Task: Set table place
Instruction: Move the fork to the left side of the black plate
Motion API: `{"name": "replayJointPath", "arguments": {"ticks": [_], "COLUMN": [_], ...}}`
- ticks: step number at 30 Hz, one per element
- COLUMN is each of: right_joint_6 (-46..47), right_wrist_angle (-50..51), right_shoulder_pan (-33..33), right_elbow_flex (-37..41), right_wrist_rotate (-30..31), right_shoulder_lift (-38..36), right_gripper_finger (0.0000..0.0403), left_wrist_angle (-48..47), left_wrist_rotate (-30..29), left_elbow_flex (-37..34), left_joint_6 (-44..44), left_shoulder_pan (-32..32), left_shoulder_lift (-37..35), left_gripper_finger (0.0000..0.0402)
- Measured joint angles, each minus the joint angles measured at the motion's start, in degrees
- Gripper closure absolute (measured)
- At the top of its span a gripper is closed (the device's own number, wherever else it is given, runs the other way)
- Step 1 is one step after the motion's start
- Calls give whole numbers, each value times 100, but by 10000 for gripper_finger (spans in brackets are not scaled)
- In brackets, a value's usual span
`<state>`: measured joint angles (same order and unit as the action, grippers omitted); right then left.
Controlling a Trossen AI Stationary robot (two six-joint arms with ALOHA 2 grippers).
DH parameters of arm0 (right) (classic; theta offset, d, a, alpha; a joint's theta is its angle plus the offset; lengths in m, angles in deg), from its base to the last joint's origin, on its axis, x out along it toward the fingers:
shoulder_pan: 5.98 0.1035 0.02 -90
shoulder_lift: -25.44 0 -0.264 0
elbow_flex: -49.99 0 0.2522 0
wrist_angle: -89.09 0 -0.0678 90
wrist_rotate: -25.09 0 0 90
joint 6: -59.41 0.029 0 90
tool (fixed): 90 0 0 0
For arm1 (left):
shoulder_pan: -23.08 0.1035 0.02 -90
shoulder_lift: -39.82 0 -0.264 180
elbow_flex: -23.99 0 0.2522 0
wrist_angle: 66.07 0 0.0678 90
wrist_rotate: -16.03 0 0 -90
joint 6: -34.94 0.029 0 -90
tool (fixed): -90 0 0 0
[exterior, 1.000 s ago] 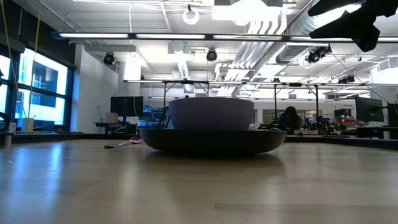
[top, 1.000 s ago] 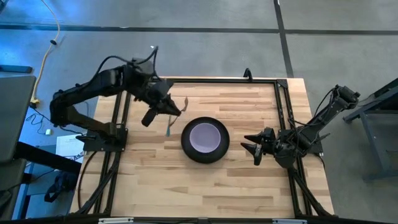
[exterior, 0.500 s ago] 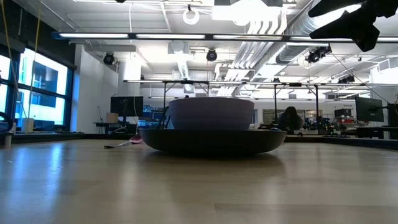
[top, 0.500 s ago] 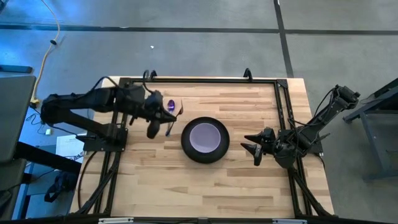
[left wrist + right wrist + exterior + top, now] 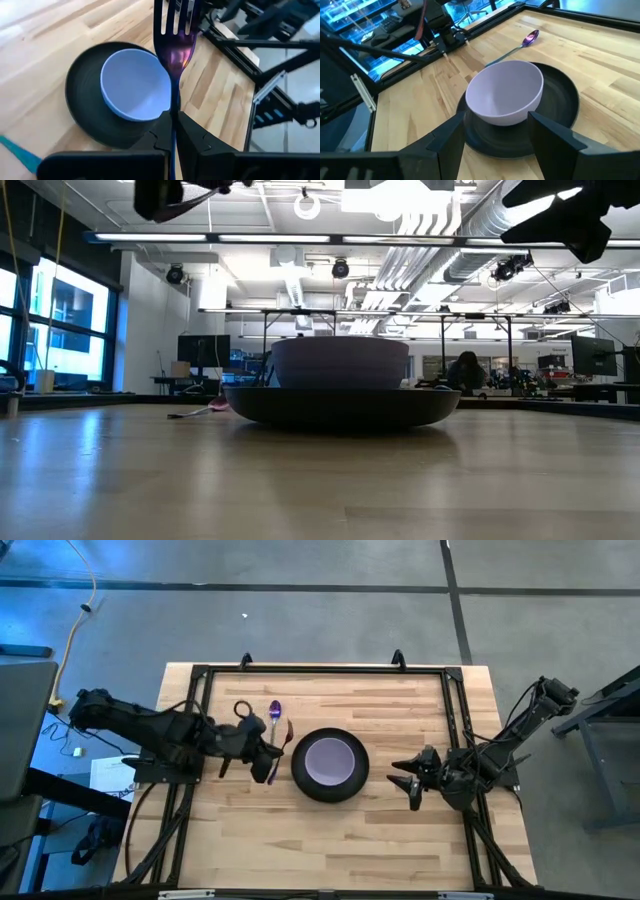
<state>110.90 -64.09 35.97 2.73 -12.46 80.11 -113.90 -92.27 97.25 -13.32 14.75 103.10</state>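
My left gripper [image 5: 272,745] hangs over the table's left half, just left of the dark grey plate [image 5: 330,796], shut on the metallic fork [image 5: 174,45]. The fork's tines [image 5: 285,734] point toward the table's far edge. The lavender bowl [image 5: 328,760] sits inside the plate [image 5: 85,100]. The spoon lies flat on the table beside my left gripper, its purple head [image 5: 275,709] toward the far edge. My right gripper [image 5: 408,780] is open, in the air right of the plate, facing the bowl [image 5: 507,95]. My left gripper pinches the fork between its two fingers on the handle, below the neck. The fingers lie across the fork, coming from the table's left. The tines stick out past the fingertips; the handle's end sticks out on the other side. The fork is lifted clear of the table.
Black frame rails [image 5: 455,740] run along the wooden table [image 5: 380,830] at its left, right and far sides. Bare wood lies right of the plate and along the near edge. In the low view the plate [image 5: 340,406] and the bowl [image 5: 340,360] fill the middle, with the spoon [image 5: 200,411] behind to the left.
My left arm has come down, and its gripper has carried the fork toward the near edge, turning until the tines point toward the far edge. The spoon's purple head, covered by the arm before, now shows. The gripper has come into the low view's top.
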Motion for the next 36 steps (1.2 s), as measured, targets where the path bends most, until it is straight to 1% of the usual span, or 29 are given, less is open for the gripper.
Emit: {"name": "replayJointPath", "arguments": {"ticks": [6,10,13,16,21,25,29,36], "right_joint_6": [-88,-101,-101,-101,-101,-101,-103,-112], "right_wrist_angle": [27,22,20,5,18,15,15,60], "right_shoulder_pan": [1,0,0,0,0,0,0,2], "right_elbow_flex": [-2,-2,-2,-4,-6,-6,-6,-6], "right_wrist_rotate": [-42,-42,-42,-42,-42,-52,-57,-85], "right_shoulder_lift": [0,0,-2,-2,-2,-2,0,0], "right_gripper_finger": [199,199,199,199,199,199,199,199], "left_wrist_angle": [7,-83,-266,-362,-360,-445,-449,-503], "left_wrist_rotate": [-629,-835,-827,-689,-474,-354,-267,-198], "left_elbow_flex": [-287,-479,-592,-694,-708,-710,-713,-708], "left_joint_6": [-1050,-1812,-2418,-2868,-3351,-3736,-3987,-4320], "left_shoulder_pan": [-408,-553,-574,-567,-557,-556,-554,-552], "left_shoulder_lift": [0,79,266,562,1127,1445,1581,1574], "left_gripper_finger": [402,402,402,402,402,402,402,402]}}
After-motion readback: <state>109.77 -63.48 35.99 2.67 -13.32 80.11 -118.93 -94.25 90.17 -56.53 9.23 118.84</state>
